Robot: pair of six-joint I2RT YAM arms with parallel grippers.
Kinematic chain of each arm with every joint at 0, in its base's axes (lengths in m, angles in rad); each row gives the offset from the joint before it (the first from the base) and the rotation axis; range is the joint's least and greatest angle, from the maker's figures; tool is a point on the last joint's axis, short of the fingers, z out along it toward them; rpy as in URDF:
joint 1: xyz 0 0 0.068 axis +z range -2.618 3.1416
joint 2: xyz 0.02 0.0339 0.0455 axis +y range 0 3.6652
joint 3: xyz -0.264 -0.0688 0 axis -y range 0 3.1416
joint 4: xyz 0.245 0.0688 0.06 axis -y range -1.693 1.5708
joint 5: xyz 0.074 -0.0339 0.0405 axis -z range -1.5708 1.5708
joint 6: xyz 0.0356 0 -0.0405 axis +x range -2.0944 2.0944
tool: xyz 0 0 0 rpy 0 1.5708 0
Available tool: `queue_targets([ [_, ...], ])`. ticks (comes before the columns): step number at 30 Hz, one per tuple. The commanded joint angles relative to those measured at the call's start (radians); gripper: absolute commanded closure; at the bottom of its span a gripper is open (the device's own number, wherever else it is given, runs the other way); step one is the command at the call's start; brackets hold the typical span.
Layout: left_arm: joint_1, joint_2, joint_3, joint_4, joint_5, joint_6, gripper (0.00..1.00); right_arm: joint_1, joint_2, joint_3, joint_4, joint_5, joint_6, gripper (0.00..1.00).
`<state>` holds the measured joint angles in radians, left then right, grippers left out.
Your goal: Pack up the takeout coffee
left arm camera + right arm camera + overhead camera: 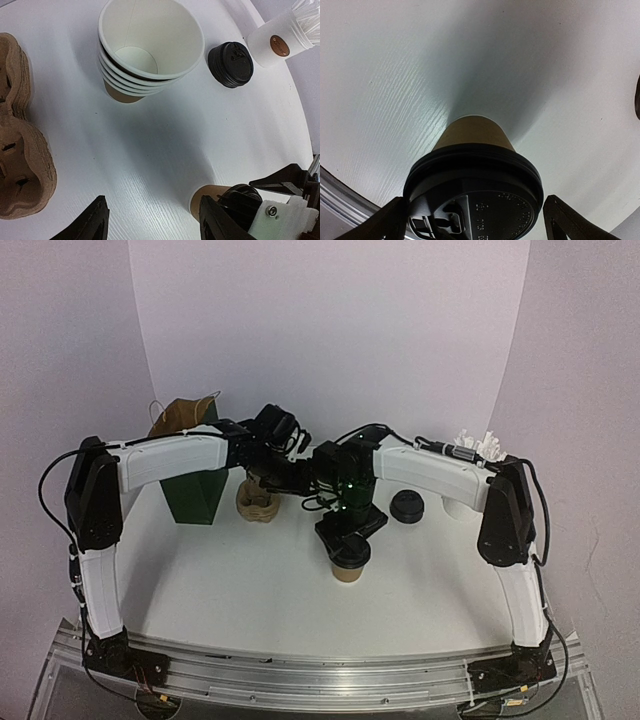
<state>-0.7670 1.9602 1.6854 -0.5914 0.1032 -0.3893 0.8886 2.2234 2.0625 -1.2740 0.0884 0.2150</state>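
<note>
The coffee (348, 567) stands upright on the white table (250, 590), near its middle and closer to the arm bases than the other things. Its black dome lid is on, and the brown cup wall shows below it. The right end effector (474, 197) hangs straight over it. In the right wrist view its two fingers (385, 225) stand apart, one on each side of the lid and right at its rim. Whether they pinch the lid or only flank it cannot be told.

The left end effector (152, 210) is partly open and holds nothing, with bare table between its fingertips. In the top view it is over the table's far middle, by the stack of brown pulp carriers (258, 502). In the left wrist view the coffee sits just beside the left end effector's right finger, with the right end effector on top of it.

Farther back, a stack of lidless cups (150, 45) stands upright on the table. A short stack of black lids (231, 64) lies just beside it. A white cup (275, 42) of wrapped sticks stands near those lids at the table's edge. A dark green bag (195, 490) stands at the far left, with its brown inside showing at the top.
</note>
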Motion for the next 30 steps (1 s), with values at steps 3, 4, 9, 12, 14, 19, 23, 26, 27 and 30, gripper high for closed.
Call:
queue_targets([
  [3, -0.003, 0.014, 0.051, 0.003, -0.002, 0.020, 0.39, -0.002, 0.014, -0.013, -0.011, -0.009, -0.002, 0.11],
  [4, -0.003, 0.014, 0.051, 0.004, -0.002, 0.020, 0.39, -0.002, 0.013, -0.014, -0.011, -0.009, -0.001, 0.11],
  [9, -0.003, 0.010, 0.049, 0.002, -0.003, 0.020, 0.39, -0.002, 0.001, -0.025, -0.010, 0.006, 0.005, 0.12],
  [12, -0.003, 0.007, 0.044, 0.003, -0.004, 0.018, 0.39, -0.005, -0.010, -0.035, -0.010, 0.016, 0.012, 0.12],
  [14, -0.003, 0.006, 0.043, 0.002, -0.004, 0.018, 0.39, -0.005, -0.017, -0.043, -0.009, 0.021, 0.018, 0.12],
  [19, -0.003, 0.002, 0.040, 0.002, -0.008, 0.020, 0.39, -0.010, -0.039, -0.063, -0.005, 0.038, 0.034, 0.13],
  [23, -0.003, -0.003, 0.036, 0.001, -0.011, 0.020, 0.39, -0.020, -0.064, -0.094, -0.004, 0.063, 0.054, 0.14],
  [26, -0.003, -0.005, 0.034, 0.002, -0.010, 0.020, 0.39, -0.033, -0.086, -0.132, 0.004, 0.073, 0.067, 0.15],
  [27, -0.003, -0.006, 0.034, 0.002, -0.010, 0.020, 0.39, -0.038, -0.095, -0.144, 0.007, 0.076, 0.071, 0.15],
  [30, -0.003, -0.007, 0.034, 0.002, -0.008, 0.021, 0.39, -0.051, -0.121, -0.175, 0.016, 0.088, 0.082, 0.15],
])
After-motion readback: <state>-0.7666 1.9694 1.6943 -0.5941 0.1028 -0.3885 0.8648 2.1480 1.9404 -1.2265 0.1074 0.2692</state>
